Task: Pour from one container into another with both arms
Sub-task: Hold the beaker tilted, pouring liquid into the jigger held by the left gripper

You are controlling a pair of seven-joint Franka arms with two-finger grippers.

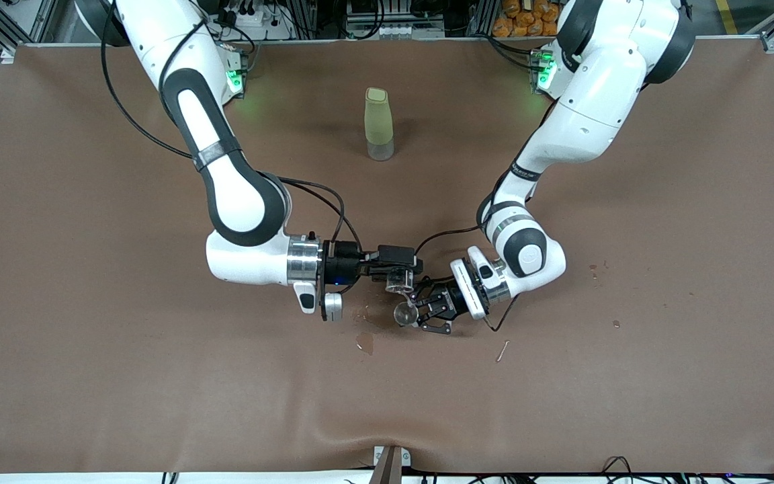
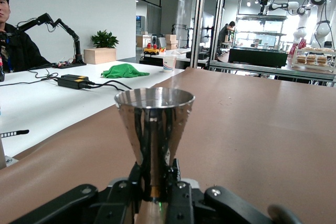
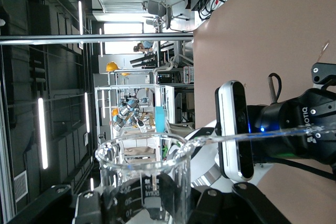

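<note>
My right gripper [image 1: 397, 269] [image 3: 147, 208] is shut on a clear graduated glass beaker [image 1: 400, 281] [image 3: 144, 174], tipped on its side over the middle of the table. A thin stream of clear liquid [image 3: 262, 136] leaves its spout. Just below it my left gripper [image 1: 416, 310] [image 2: 156, 184] is shut on the waist of a shiny steel hourglass jigger [image 1: 404, 313] [image 2: 155, 111], held upright with its mouth up. In the left wrist view a faint stream falls into the jigger's cup. The left gripper's black body [image 3: 310, 129] also shows past the beaker in the right wrist view.
A pale green bottle [image 1: 379, 124] stands upright on the brown table cover [image 1: 158, 376], farther from the front camera than the grippers. A wet patch [image 1: 365, 343] lies under the pouring spot. A small stick [image 1: 502, 351] and a few spots [image 1: 593, 269] lie toward the left arm's end.
</note>
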